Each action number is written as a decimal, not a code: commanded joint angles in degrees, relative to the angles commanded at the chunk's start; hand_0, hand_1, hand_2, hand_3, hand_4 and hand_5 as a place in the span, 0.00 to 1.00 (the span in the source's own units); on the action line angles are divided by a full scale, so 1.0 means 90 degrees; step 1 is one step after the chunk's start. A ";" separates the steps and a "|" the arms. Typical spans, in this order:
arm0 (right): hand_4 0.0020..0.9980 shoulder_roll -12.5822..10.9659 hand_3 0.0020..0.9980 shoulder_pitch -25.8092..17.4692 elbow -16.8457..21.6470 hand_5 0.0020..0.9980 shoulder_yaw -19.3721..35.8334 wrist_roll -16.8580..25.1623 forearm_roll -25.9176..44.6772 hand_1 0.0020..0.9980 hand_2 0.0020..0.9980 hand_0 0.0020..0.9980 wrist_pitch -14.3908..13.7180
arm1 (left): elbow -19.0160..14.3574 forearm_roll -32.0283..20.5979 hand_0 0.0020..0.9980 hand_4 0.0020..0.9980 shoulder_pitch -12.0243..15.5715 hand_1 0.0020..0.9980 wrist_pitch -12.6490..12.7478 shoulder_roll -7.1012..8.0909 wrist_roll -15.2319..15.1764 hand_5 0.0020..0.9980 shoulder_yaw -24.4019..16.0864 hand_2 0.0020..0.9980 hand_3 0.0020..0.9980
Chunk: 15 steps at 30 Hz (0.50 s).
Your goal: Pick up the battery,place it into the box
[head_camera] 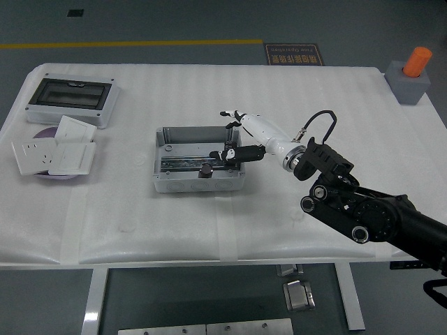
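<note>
High head view over table point(140, 230)

White table point(314, 98) (foam-covered), box point(199, 183), enclosure point(70, 100)

The open grey metal box point(199, 161) sits mid-table; inside it, apparently lying flat, a dark cylindrical battery point(206, 169). The robot's white-and-black right hand point(234, 138) reaches over its right wall.

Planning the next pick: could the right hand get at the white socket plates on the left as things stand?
Probably not easily: the right hand is over the box, and the socket plates lie well beyond it.
</note>
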 joint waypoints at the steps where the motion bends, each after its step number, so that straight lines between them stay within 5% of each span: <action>1: 1.00 -0.0060 0.96 -0.0023 0.0032 0.63 0.0065 0.0013 0.0025 0.84 0.79 1.00 -0.0016 | 0.0000 -0.0013 0.62 0.60 0.0000 0.62 0.0002 0.0001 -0.0004 0.11 0.0009 0.41 0.50; 15: 1.00 -0.1608 0.95 -0.1023 0.1000 0.65 0.1954 0.0051 -0.0232 0.83 0.78 1.00 -0.0088 | 0.0000 -0.0034 0.62 0.60 0.0082 0.62 0.0022 -0.0028 -0.0006 0.09 -0.0024 0.41 0.50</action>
